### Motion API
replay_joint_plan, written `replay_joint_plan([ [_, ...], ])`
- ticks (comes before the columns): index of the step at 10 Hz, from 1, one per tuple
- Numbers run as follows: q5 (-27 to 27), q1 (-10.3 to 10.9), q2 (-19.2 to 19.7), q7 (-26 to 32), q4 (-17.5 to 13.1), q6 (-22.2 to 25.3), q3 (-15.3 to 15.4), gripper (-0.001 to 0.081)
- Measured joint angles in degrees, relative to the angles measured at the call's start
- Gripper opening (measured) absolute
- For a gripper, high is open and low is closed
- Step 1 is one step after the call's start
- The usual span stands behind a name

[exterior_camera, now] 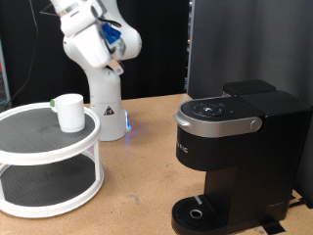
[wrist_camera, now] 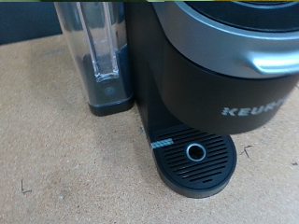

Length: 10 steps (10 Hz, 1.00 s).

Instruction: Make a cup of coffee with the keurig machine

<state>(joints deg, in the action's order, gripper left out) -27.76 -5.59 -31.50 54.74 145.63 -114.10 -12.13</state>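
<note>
The cup point(exterior_camera: 70, 112), a small white mug with green on its handle, stands upright on the top tier of a white round two-tier shelf point(exterior_camera: 29, 147) at the exterior view's left. The keurig machine point(exterior_camera: 235, 147) stands at the right with its lid down over the silver handle point(exterior_camera: 223, 123), and nothing stands on its round drip base point(exterior_camera: 199, 213). The wrist view looks at the machine's front point(wrist_camera: 215, 75) and its bare drip base point(wrist_camera: 194, 161). The white robot arm point(exterior_camera: 96, 44) rises behind the shelf. The gripper's fingers show only in the exterior view.
A clear water tank point(wrist_camera: 93, 47) is fixed to the machine's side. The arm's base point(exterior_camera: 108, 113) stands just behind the shelf on the brown tabletop point(exterior_camera: 147, 166). A black screen point(exterior_camera: 245, 44) closes off the back.
</note>
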Motion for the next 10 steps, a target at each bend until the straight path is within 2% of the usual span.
replay_joint_plan([
  [3,1.4,-1.7,-3.8,2.6,1.3,4.6,-3.1,0.0004],
  [6,0.7,-1.7,-3.7,2.5,1.4,5.7,-4.3,0.0004],
  [10,2.7,-2.9,-6.6,5.6,0.7,16.3,-10.7,0.0004],
])
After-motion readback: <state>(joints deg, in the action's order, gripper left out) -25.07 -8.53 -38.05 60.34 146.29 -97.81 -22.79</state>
